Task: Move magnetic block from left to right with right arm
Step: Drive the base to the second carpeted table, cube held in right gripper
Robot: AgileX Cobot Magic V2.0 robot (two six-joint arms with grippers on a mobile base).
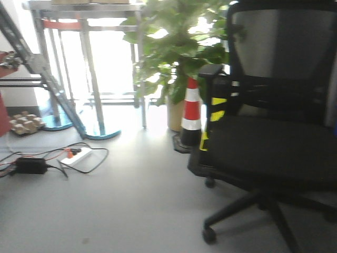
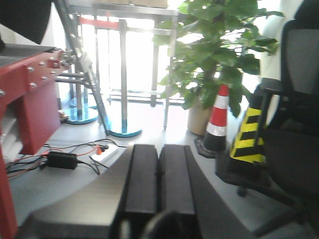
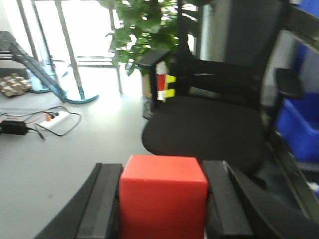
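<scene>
The right gripper (image 3: 163, 216) has its jaws clamped on the magnetic block (image 3: 163, 191), one against each side; the left gripper (image 2: 158, 172) has its jaws pressed together.

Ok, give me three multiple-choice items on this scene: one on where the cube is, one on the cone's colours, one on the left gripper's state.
1. The cube is: A in the left gripper; B between the right gripper's fingers; C out of view.
2. The cone is striped: A blue and yellow; B green and black; C red and white.
3. The left gripper's fingers are: A shut together, nothing between; B spread wide; C shut on the cube.
Key: 1 B, the right wrist view shows the red cube filling the gap between the fingers. 2 C, red and white bands show in the front view. 3 A, the left wrist view shows the two fingers pressed side by side.
</scene>
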